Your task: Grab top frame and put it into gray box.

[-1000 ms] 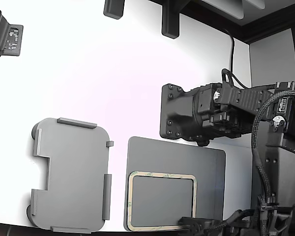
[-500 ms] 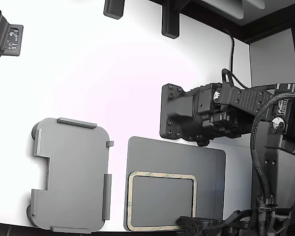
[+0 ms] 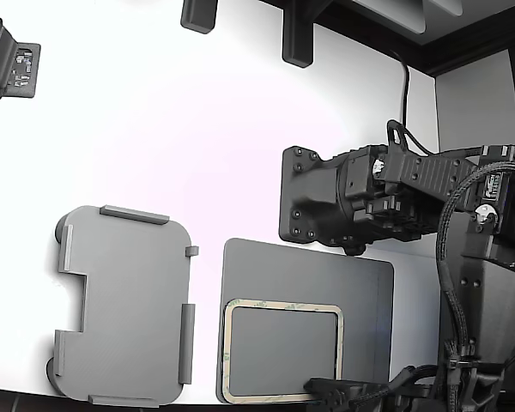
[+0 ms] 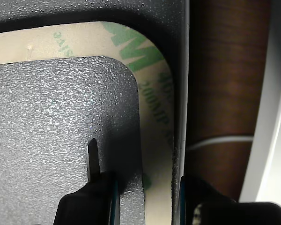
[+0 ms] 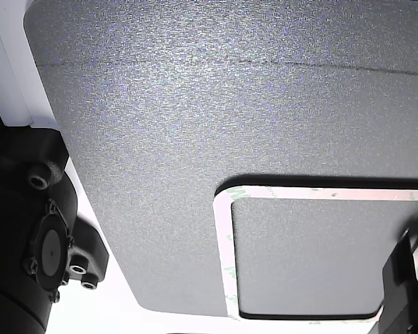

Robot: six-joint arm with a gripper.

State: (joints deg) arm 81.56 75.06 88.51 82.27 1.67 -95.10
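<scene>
The top frame (image 3: 283,304), a thin beige-green rim with rounded corners, lies flat on the dark gray mat (image 3: 309,266) at the bottom middle of the exterior view. The light gray box (image 3: 124,300) sits to the mat's left, apart from it. My gripper (image 3: 322,388) is low at the frame's near right corner. In the wrist view my gripper (image 4: 147,187) straddles the frame's rim (image 4: 157,140): one finger stands inside the rim on the mat (image 4: 61,117), the other outside it. The jaws stand apart. The other view shows the frame (image 5: 223,243) and one finger (image 5: 404,271).
My black arm's base stands beyond the mat's far edge in the exterior view. My arm's black links with cables (image 3: 489,283) fill the right side. Black fixtures (image 3: 296,34) stand at the white table's far edge. A brown wood surface (image 4: 220,93) shows beyond the mat.
My gripper has crept slightly to the exterior view's left along the frame's near edge. The frame, mat and box have not moved.
</scene>
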